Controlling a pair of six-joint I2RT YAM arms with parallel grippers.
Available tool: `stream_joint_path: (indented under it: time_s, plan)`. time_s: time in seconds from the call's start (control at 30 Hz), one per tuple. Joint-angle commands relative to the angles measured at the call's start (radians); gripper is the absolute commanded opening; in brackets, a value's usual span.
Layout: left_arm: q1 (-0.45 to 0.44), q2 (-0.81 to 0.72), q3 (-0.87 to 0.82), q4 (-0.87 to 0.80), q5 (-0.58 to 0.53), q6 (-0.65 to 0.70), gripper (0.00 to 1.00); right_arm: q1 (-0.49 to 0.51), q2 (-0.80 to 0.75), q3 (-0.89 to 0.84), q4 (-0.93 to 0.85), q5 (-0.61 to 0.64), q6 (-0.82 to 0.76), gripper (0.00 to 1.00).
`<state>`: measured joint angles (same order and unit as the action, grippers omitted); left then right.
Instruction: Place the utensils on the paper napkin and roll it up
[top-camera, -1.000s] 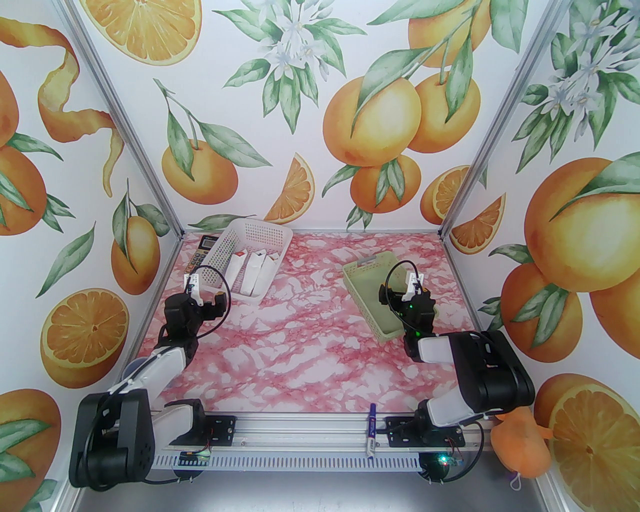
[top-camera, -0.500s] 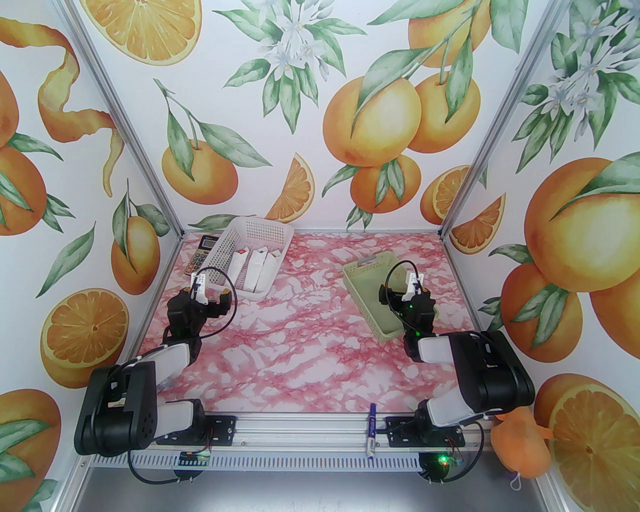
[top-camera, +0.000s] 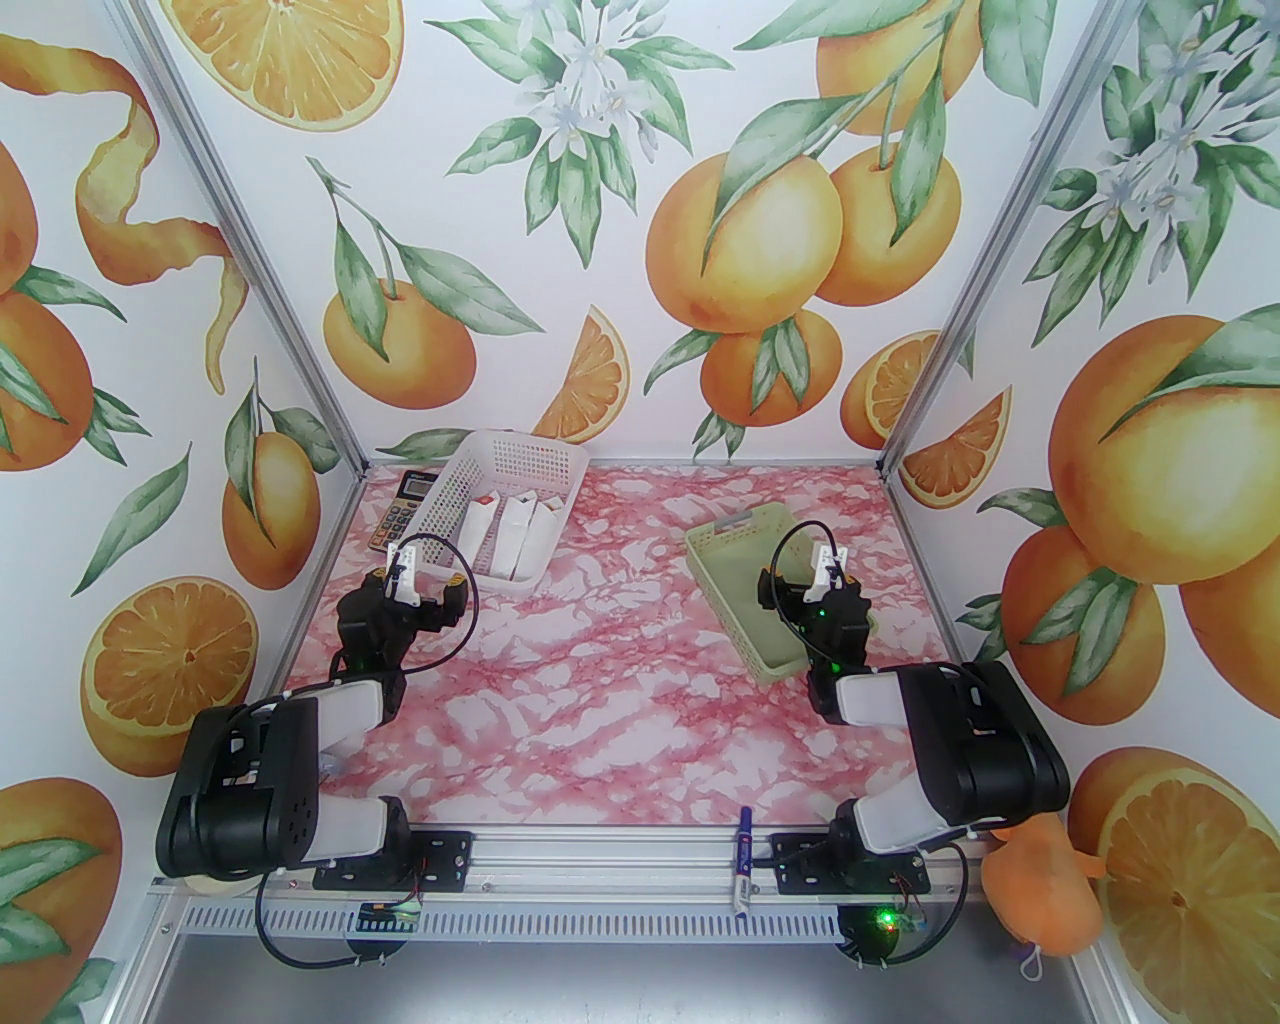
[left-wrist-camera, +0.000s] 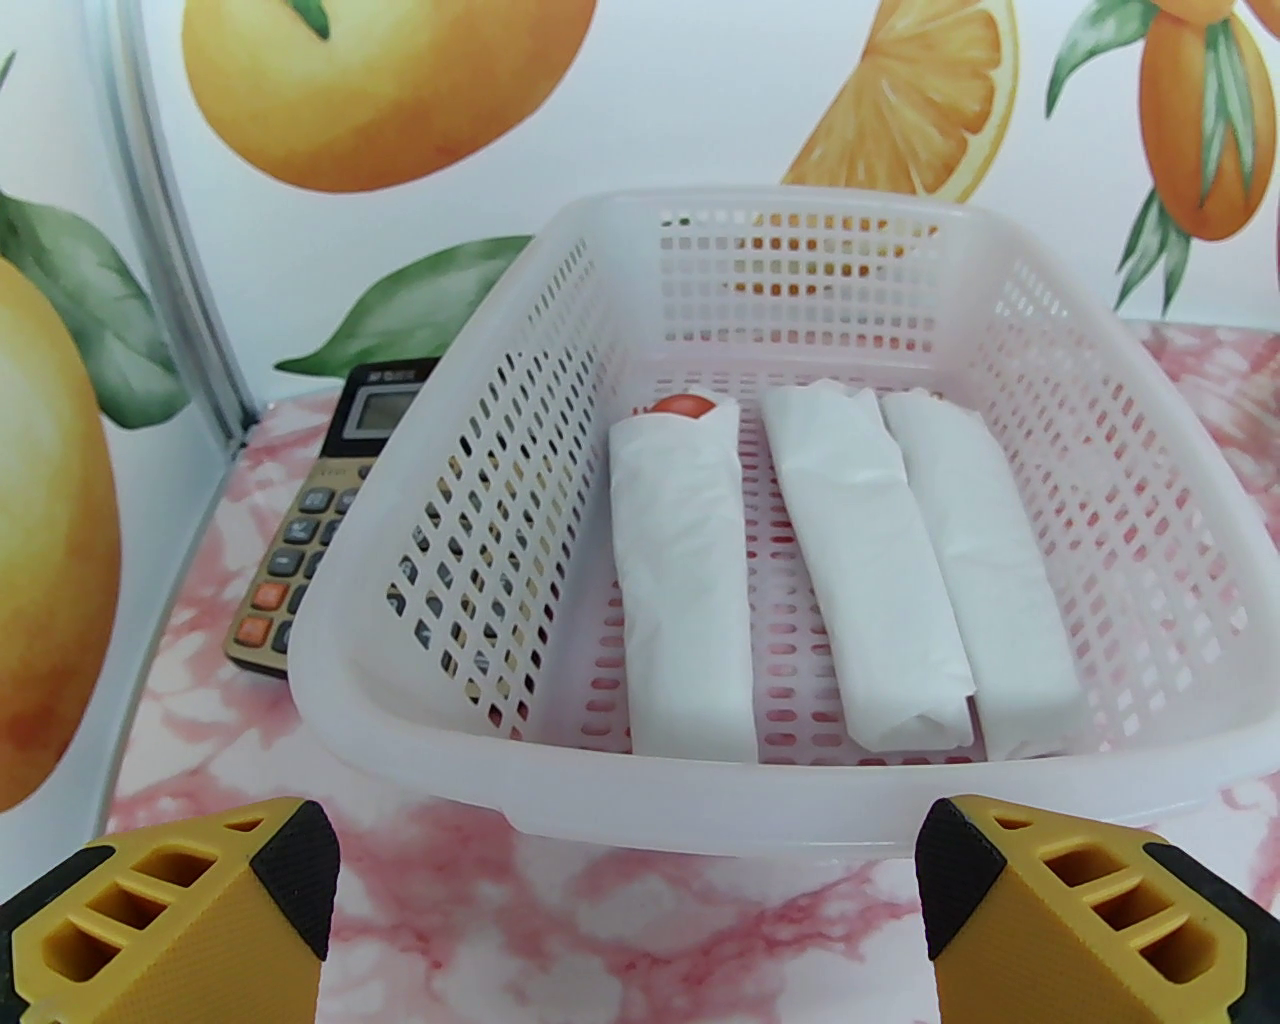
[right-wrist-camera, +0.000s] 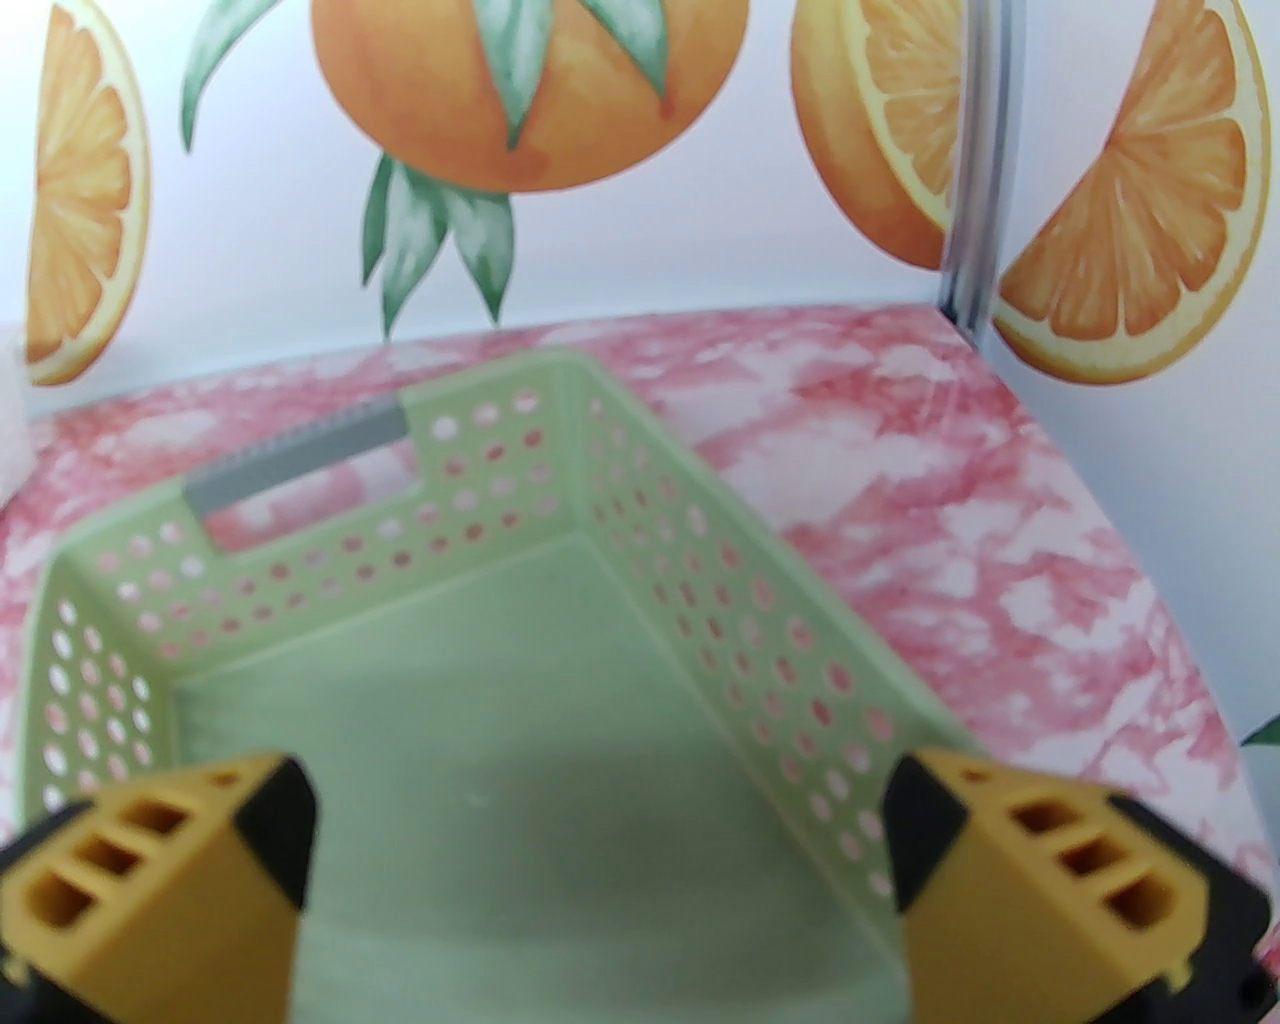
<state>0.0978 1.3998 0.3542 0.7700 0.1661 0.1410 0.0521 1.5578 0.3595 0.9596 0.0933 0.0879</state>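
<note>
Three rolled paper napkins (left-wrist-camera: 860, 570) lie side by side in the white basket (top-camera: 455, 480) at the back left. From the far end of the left roll (left-wrist-camera: 680, 560) peeks the orange-red head of a utensil (left-wrist-camera: 685, 405); any other utensils are hidden. My left gripper (left-wrist-camera: 625, 870) stands open just short of the basket's near rim (left-wrist-camera: 700, 810), nothing between its fingers. In the top view the left gripper (top-camera: 417, 587) hovers at that rim. My right gripper (right-wrist-camera: 600, 850) is open above the near part of the green basket (right-wrist-camera: 480, 700).
The green basket (top-camera: 735, 560) at mid-right holds nothing. A calculator (top-camera: 402, 508) lies left of the white basket by the back wall. A blue-and-white marker pen (top-camera: 742, 866) rests on the front rail. An orange soft thing (top-camera: 1040, 890) sits past the right base.
The left arm's elbow has swung right and its gripper has edged toward the white basket, which now sits slightly farther back. The right arm has not moved.
</note>
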Motion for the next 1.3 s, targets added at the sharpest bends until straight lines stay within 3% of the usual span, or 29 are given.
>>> stream_joint_path:
  time_s: [0.0,0.13,0.23,0.37,0.77,0.83,0.97,1.27]
  plan:
    - [0.001,0.011,0.021,0.018,0.041,0.023,1.00,0.004,-0.005,0.004,-0.005,-0.003,-0.010,1.00]
    - [0.001,0.016,0.031,0.006,0.058,0.022,1.00,0.004,-0.005,0.004,-0.005,-0.003,-0.011,1.00]
    - [-0.004,0.054,0.002,0.144,0.117,-0.056,1.00,0.004,-0.005,0.004,-0.005,-0.004,-0.011,1.00]
    - [-0.058,0.118,0.007,0.199,0.054,-0.024,1.00,0.005,-0.005,0.004,-0.005,-0.003,-0.011,1.00]
    - [-0.073,0.240,-0.050,0.423,0.061,-0.003,1.00,0.006,-0.005,0.004,-0.005,-0.003,-0.010,1.00]
    - [-0.075,0.274,-0.079,0.521,0.060,-0.004,1.00,0.005,-0.005,0.004,-0.007,-0.003,-0.010,1.00]
    - [-0.075,0.271,-0.063,0.488,0.065,-0.004,1.00,0.005,-0.005,0.006,-0.007,-0.002,-0.010,1.00]
    - [-0.075,0.252,0.059,0.232,0.078,0.003,1.00,0.006,-0.005,0.006,-0.009,-0.001,-0.011,1.00]
